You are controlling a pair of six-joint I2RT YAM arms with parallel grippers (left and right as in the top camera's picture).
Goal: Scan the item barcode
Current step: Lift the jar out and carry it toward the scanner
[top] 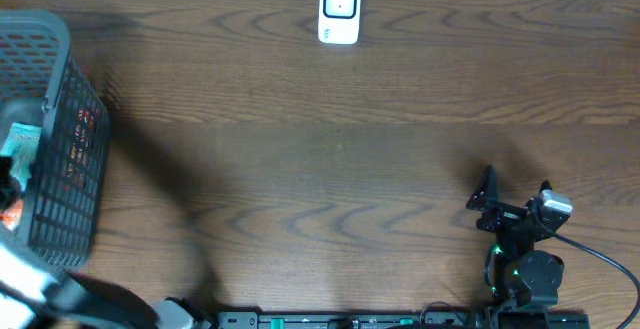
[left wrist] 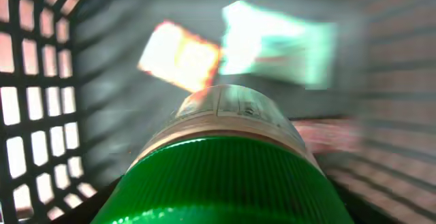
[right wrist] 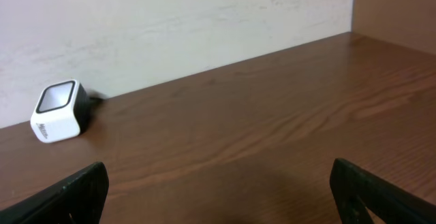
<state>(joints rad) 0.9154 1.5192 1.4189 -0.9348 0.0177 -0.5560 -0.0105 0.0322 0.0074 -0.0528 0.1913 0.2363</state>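
Inside basket (left wrist: pixel 41 115) | green-capped bottle (left wrist: pixel 231 176) directly before left gripper (top: pixel 6 181) | grip unclear

The right arm (top: pixel 527 269) is showing a black body, with small green lights glowing behind the right gripper (top: pixel 516 181). A silver-white camera block (top: pixel 553 207) is sitting just behind that gripper, and a black cable (top: pixel 600 259) is trailing away from it. Its fingers (right wrist: pixel 75 193) are appearing as matte black wedges. The left arm (top: pixel 35 284) is showing white and black, blurred.

Overhead, right wrist share scanner (top: pixel 339 10)
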